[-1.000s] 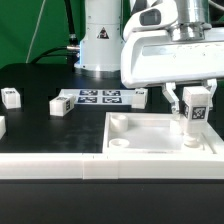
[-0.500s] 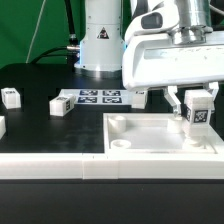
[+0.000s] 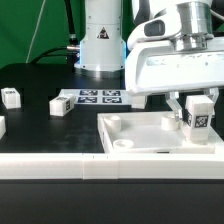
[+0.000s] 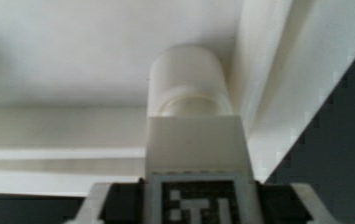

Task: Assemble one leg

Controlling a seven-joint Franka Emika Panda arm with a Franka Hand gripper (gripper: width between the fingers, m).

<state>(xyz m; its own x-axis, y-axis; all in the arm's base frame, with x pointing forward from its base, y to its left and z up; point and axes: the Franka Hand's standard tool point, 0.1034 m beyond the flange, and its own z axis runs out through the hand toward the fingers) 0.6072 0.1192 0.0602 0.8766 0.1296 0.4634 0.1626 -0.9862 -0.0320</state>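
Observation:
My gripper (image 3: 196, 112) is shut on a white leg (image 3: 198, 115) with a black-and-white tag on its face. I hold it upright over the near right corner of the white tabletop (image 3: 130, 148), its lower end down inside the raised rim. In the wrist view the leg (image 4: 192, 110) runs from my fingers (image 4: 106, 203) down into the tabletop's corner (image 4: 272, 60); its tag shows between the fingers. Other legs lie on the black table: one (image 3: 61, 105) beside the marker board, one (image 3: 11, 97) at the exterior view's left.
The marker board (image 3: 98, 97) lies behind the tabletop, in front of the arm's base (image 3: 100, 40). A white rail (image 3: 60, 165) runs along the table's front edge. Another white part (image 3: 2, 127) shows at the left edge.
The tabletop has slid a little to the exterior view's left while my gripper with the leg has shifted slightly down and stays over its near right corner.

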